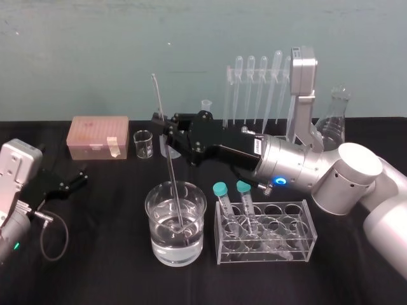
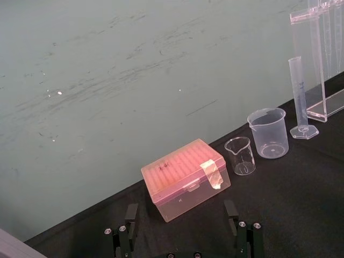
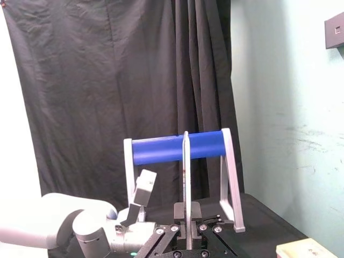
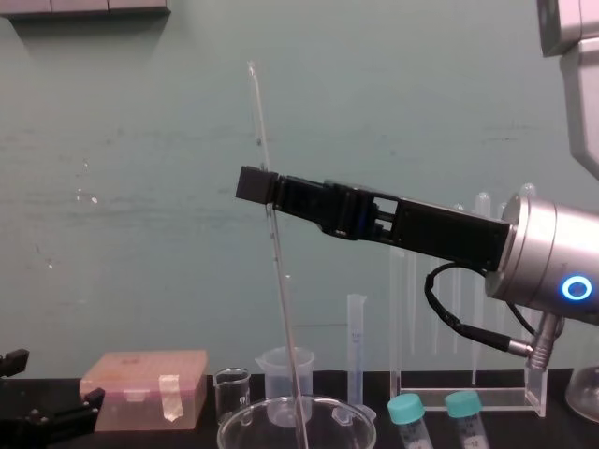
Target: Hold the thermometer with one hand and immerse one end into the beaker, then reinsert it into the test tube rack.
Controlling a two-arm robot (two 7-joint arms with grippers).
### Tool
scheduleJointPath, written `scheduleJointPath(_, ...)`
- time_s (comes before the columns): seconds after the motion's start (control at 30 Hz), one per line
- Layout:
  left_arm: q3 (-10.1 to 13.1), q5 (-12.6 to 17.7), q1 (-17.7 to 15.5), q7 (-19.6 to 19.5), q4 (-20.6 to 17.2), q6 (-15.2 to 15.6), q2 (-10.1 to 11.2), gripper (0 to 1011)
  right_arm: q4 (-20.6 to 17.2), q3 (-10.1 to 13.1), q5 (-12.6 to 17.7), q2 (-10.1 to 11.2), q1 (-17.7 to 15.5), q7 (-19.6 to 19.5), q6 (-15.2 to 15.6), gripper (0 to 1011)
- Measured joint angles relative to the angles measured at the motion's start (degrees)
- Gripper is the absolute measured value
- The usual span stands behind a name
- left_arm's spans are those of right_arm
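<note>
Now the long black right gripper (image 1: 166, 132) pinches the long thin glass thermometer (image 1: 172, 178), whose low end sits in the wide clear glass beaker (image 1: 156, 213). The tall clear plastic rack (image 1: 227, 95) stands at one o'clock from it. The small black left gripper (image 1: 81, 176) rests at nine o'clock, fingers wide.

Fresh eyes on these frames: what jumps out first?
The right gripper clamps the thermometer nearly upright above the table's middle, with its lower end dipped into the water-filled beaker at front centre. The left gripper lies parked and open at the far left.
</note>
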Motion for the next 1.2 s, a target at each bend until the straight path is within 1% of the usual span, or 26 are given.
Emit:
scheduleJointPath(0.57,0.00,0.00,0.00,0.00,0.00,0.00,0.00,1008,-0.34,0.15,-1.06,0.28,-0.34,0.41,-0.30,51)
scheduleJointPath(1.2,0.00,0.00,0.00,0.00,0.00,0.00,0.00,1008,-0.79,0.20,-1.26,0.29,-0.71,0.35,-0.20,51)
